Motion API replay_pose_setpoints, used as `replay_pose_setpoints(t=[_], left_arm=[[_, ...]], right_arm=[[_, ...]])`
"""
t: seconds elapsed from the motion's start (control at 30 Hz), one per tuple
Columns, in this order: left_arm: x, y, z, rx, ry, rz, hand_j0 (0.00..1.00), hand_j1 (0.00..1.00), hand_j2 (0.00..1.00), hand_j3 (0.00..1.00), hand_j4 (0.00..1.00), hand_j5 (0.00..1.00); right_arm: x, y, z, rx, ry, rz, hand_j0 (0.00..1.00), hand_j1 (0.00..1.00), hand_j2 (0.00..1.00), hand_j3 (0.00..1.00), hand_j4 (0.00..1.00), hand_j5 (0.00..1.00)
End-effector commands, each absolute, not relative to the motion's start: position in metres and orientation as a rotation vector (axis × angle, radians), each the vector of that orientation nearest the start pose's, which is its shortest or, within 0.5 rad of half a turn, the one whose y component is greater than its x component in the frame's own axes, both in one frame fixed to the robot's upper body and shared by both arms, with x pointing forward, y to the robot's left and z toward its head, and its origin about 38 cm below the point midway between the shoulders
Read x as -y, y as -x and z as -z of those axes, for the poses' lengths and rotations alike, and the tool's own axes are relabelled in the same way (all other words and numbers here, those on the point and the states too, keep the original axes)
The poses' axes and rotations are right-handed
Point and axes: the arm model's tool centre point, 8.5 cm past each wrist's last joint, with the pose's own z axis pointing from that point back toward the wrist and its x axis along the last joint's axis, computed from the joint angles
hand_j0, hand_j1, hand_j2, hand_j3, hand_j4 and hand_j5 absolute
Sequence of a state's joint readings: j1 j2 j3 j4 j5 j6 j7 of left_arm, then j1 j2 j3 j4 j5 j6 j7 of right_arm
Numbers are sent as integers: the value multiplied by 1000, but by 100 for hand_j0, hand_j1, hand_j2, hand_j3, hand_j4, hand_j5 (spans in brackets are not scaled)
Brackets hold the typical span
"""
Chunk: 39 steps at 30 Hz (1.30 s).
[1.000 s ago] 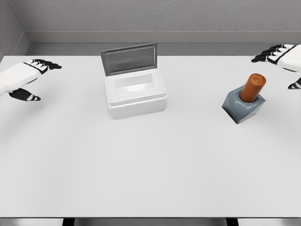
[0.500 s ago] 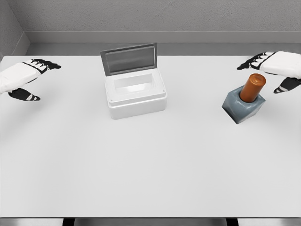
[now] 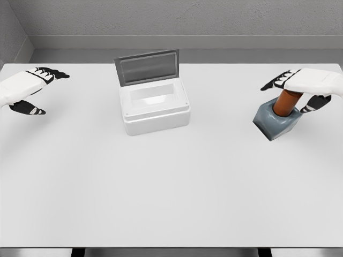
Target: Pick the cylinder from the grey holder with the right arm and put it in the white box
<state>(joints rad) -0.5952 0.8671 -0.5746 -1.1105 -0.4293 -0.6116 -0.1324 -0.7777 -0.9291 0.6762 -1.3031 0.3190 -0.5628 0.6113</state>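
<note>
Table (image 3: 171, 187), white and wide, fills the head view and carries everything you work with. White box (image 3: 155, 110) sits left of centre, its grey lid (image 3: 147, 66) propped upright at the back and its cavity open from above. Grey holder (image 3: 276, 121) stands well apart from it, near the right edge, turned at an angle to the table edge. Your right hand (image 3: 303, 88) hovers over the holder with fingers spread, thumb on the near side, not closed on anything. The orange-brown cylinder (image 3: 286, 101) stands tilted in the holder's socket, its top hidden under your palm. Your left hand (image 3: 27, 91) rests open at the far left.

Risks, as a judgement: because the cylinder leans, a straight vertical pull may bind it in the socket and drag or tip the holder. If you close with the palm off centre, the fingers may knock the cylinder sideways instead of wrapping it. Later, the upright lid could catch the cylinder on the way into the box.
</note>
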Motion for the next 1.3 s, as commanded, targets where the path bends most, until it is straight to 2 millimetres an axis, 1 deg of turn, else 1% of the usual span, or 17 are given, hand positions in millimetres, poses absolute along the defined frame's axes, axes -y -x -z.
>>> replay_pose_setpoints(t=[0.0,0.03,0.2,0.23,0.37,0.5,0.7,0.83,0.9,0.93,1.17,1.27], left_arm=[[-417,-453,-191,1457,-668,1664,100,100,100,100,100,100],[-417,-453,-191,1458,-667,1663,100,100,100,100,100,100],[-417,-453,-191,1459,-667,1663,100,100,100,100,100,100],[-417,-453,-191,1459,-667,1663,100,100,100,100,100,100],[-417,-452,-191,1458,-665,1664,100,100,100,100,100,100],[-417,-452,-191,1458,-665,1664,100,100,100,100,100,100],[-417,-452,-191,1458,-665,1664,100,100,100,100,100,100],[-417,-452,-191,1458,-665,1664,100,100,100,100,100,100],[-417,-452,-191,1458,-665,1664,100,100,100,100,100,100],[-417,-452,-191,1458,-665,1664,100,100,100,100,100,100],[-417,-452,-191,1458,-665,1664,100,100,100,100,100,100],[-417,-452,-191,1458,-665,1664,100,100,100,100,100,100]], right_arm=[[375,-456,-247,1190,492,-2018,66,66,66,66,66,66],[375,-456,-247,1190,492,-2020,61,61,61,61,61,61],[374,-455,-248,1193,491,-2025,59,59,59,59,59,59],[373,-455,-248,1193,492,-2027,57,57,57,57,57,57],[374,-456,-247,1190,494,-2026,53,53,53,53,53,53],[374,-456,-249,1189,499,-2019,53,53,53,53,53,53],[374,-459,-256,1199,517,-2016,52,52,52,52,52,52],[373,-461,-264,1211,536,-2017,52,52,52,52,52,52],[373,-462,-265,1213,537,-2016,52,52,52,52,52,52],[369,-464,-264,1222,530,-2015,52,52,52,52,52,52],[359,-470,-274,1261,544,-2016,52,52,52,52,52,52],[354,-475,-273,1276,537,-2005,51,51,51,51,51,51]])
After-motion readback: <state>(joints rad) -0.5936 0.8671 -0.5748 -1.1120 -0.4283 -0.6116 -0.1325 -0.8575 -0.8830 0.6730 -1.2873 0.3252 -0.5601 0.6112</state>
